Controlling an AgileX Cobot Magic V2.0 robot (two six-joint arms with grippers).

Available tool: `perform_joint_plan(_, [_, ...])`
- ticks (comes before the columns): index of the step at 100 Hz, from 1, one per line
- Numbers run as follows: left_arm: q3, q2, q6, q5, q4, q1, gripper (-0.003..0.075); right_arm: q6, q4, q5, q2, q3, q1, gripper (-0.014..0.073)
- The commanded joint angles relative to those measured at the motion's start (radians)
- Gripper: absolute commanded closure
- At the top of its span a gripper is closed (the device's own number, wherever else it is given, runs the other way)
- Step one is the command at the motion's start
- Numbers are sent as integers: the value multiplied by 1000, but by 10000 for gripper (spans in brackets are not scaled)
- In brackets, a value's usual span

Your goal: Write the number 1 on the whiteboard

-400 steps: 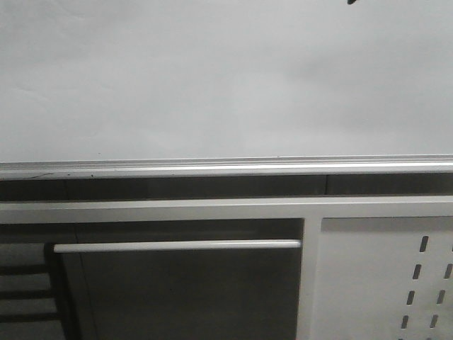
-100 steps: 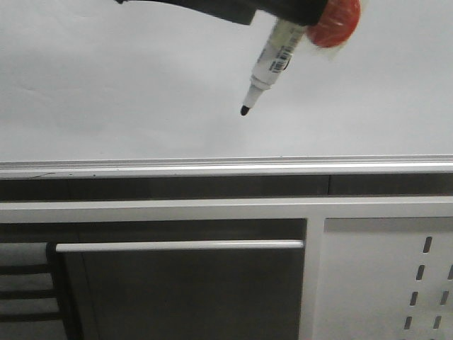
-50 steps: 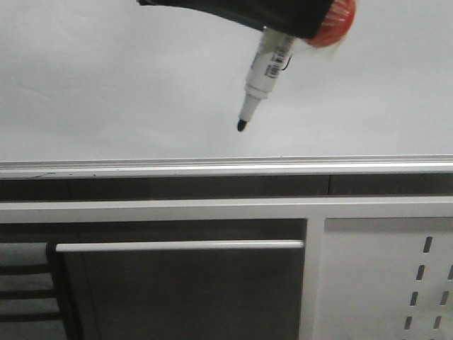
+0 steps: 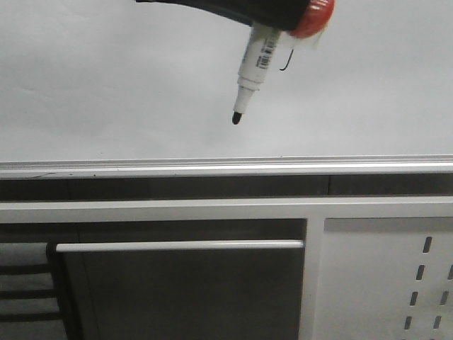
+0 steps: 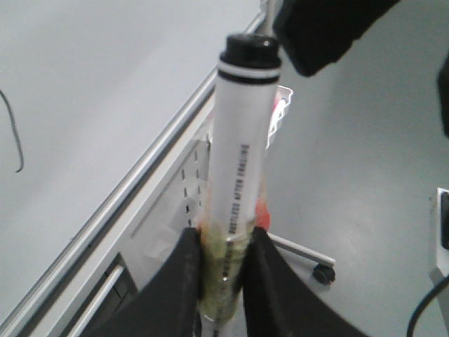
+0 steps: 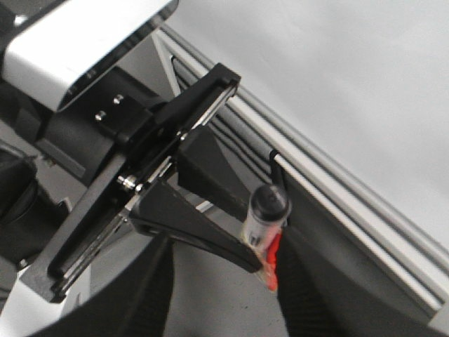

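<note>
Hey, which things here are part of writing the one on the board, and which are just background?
Part of the job:
- whiteboard
- marker, held in the left gripper
- number 1, stroke already on the board

Just background:
- white panel with slot holes
- silver bar

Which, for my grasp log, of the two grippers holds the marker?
The left gripper, shut on the marker; the right gripper is open, holding nothing.
</note>
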Motion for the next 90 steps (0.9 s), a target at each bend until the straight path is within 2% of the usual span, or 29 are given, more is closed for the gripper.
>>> perform_joint_plan(1, [-10, -41, -42, -123, -30, 3, 741, 41, -25, -110, -22, -33, -3, 253])
perform_joint_plan(14, [45, -84, -73, -322, -81, 3, 741, 135, -139, -165, -43, -33, -3, 259])
perform_joint_plan(36, [107, -123, -73, -721, -186, 0, 741, 144, -156, -193, -50, -32, -3, 262])
perform_joint_plan(55, [105, -87, -82, -837, -177, 0, 741, 144, -156, -225, -50, -32, -3, 262])
perform_joint_plan(74, [102, -14, -214, -909, -63, 6, 741, 144, -156, -233, -50, -32, -3, 262])
perform_joint_plan(90, [101, 27, -237, -976, -41, 6, 741, 144, -156, -228, -50, -32, -3, 262])
